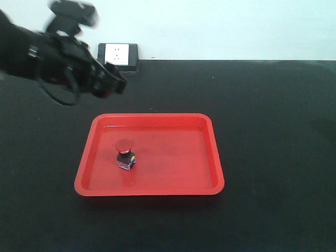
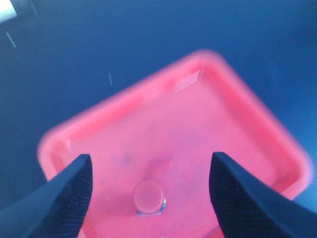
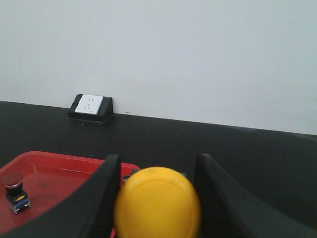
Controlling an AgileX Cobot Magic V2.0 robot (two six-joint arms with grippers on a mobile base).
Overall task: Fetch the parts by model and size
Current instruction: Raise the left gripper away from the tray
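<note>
The red-capped switch (image 1: pixel 124 155) stands upright on its dark base in the left middle of the red tray (image 1: pixel 205 157). My left gripper (image 1: pixel 116 81) hovers above the table behind the tray's back left corner. In the left wrist view it (image 2: pixel 151 157) is open and empty, high over the red-capped switch (image 2: pixel 148 197) and the tray (image 2: pixel 237 124). My right gripper (image 3: pixel 158 162) is shut on the yellow-capped switch (image 3: pixel 158 203), held high above the table top. Its base is mostly hidden behind the cap. The red-capped switch (image 3: pixel 14 186) also shows at the left there.
A white wall socket in a black housing (image 1: pixel 118 55) sits at the back edge of the black table (image 1: pixel 273 105), against the pale wall. It also shows in the right wrist view (image 3: pixel 90 105).
</note>
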